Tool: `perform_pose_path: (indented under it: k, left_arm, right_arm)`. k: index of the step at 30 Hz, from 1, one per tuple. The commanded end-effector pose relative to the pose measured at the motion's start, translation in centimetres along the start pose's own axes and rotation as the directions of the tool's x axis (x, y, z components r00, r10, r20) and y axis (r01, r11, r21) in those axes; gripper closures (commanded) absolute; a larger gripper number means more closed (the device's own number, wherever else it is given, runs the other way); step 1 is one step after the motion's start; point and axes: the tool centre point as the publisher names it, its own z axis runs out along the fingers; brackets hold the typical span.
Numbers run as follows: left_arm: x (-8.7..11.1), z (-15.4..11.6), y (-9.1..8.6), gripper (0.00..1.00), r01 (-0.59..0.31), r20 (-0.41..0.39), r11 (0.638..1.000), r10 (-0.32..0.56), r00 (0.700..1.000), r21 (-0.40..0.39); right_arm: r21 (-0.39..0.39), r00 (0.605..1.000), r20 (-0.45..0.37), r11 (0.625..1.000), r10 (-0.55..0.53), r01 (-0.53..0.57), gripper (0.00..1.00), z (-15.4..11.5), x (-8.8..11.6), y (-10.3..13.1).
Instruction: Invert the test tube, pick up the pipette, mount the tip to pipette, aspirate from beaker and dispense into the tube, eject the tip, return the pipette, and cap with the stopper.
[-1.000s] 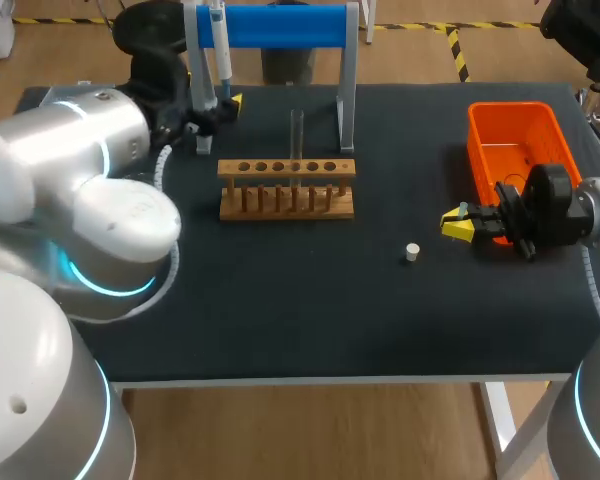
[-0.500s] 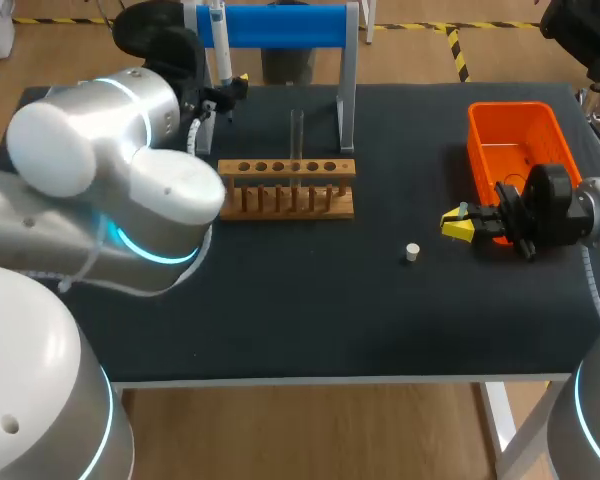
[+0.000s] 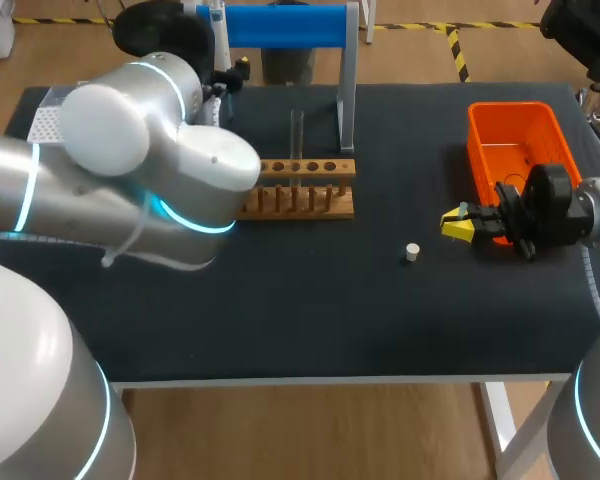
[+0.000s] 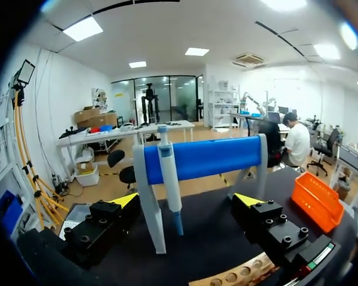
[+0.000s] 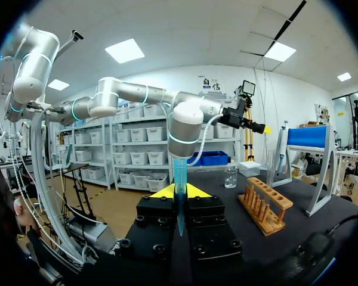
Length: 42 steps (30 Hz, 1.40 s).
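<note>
Left gripper [image 4: 188, 199] is up at the back of the table [image 3: 280, 300], fingers spread wide, nothing between them yet! Straight ahead of it, in the wrist view, the pipette [image 4: 169, 179] hangs upright on the blue stand [image 4: 209, 158], lined up in the gap but apart from both yellow tips. From above, that arm's big white elbow covers the near end of the wooden rack [image 3: 305, 190], and only a sliver of the pipette shows at the stand's left post.

Over on the other side, the right gripper [image 5: 179, 190] has its fingers pressed together on a blue pipette tip [image 5: 179, 176], which stands up between the yellow tips. In the head view it is held well above the table by the orange bin's near left corner, pointing in toward the middle of the table.

The test tube [image 3: 297, 135] stands upright in one of the rack's middle holes. The stopper [image 3: 412, 252], small and white, lies alone on the dark mat between the rack and the right gripper, touching neither. And the beaker [image 5: 230, 177]: the right wrist view catches it beyond the rack, near the table's far side.
</note>
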Motion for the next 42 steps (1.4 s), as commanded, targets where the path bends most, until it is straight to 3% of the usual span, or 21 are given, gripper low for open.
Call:
perform_pose_path:
  k: [1, 5, 6, 32, 35, 37, 42]
  left_arm:
    - [0.0, 1.6, 0.3, 0.0, 0.017, 0.055, 1.0, -0.018, 0.998, 0.02]
    - [-0.4, 2.5, 0.1, 0.0, 0.028, 0.066, 0.999, -0.03, 0.997, 0.037]
    - [-0.6, 4.0, -0.2, 0.0, 0.056, 0.08, 0.995, -0.062, 0.995, 0.079]
    - [-0.8, 7.9, -1.5, 0.0, 0.096, 0.098, 0.987, -0.109, 0.989, 0.125]
    - [-0.9, 8.2, -1.5, 0.1, 0.095, 0.097, 0.987, -0.108, 0.989, 0.126]
    - [-0.9, 8.4, -1.7, 0.44, 0.093, 0.096, 0.988, -0.105, 0.99, 0.126]
    - [-1.0, 8.6, -1.7, 0.42, 0.087, 0.097, 0.988, -0.1, 0.99, 0.125]
  right_arm:
    - [0.001, 1.0, 0.003, 1.0, -0.001, 0.001, 1.0, 0.1, 0.1, 0.0]
    - [0.001, 1.0, 0.003, 1.0, -0.001, 0.001, 1.0, 0.1, 0.1, 0.0]
    - [0.001, 1.0, 0.003, 1.0, -0.001, 0.001, 1.0, 0.1, 0.1, 0.0]
    - [0.001, 1.0, 0.003, 1.0, -0.001, 0.001, 1.0, 0.1, 0.1, 0.0]
    - [0.001, 1.0, 0.003, 1.0, -0.001, 0.001, 1.0, 0.1, 0.1, 0.0]
    - [0.001, 1.0, 0.003, 1.0, -0.001, 0.001, 1.0, 0.1, 0.1, 0.0]
    - [0.001, 1.0, 0.003, 1.0, -0.001, 0.001, 1.0, 0.1, 0.1, 0.0]
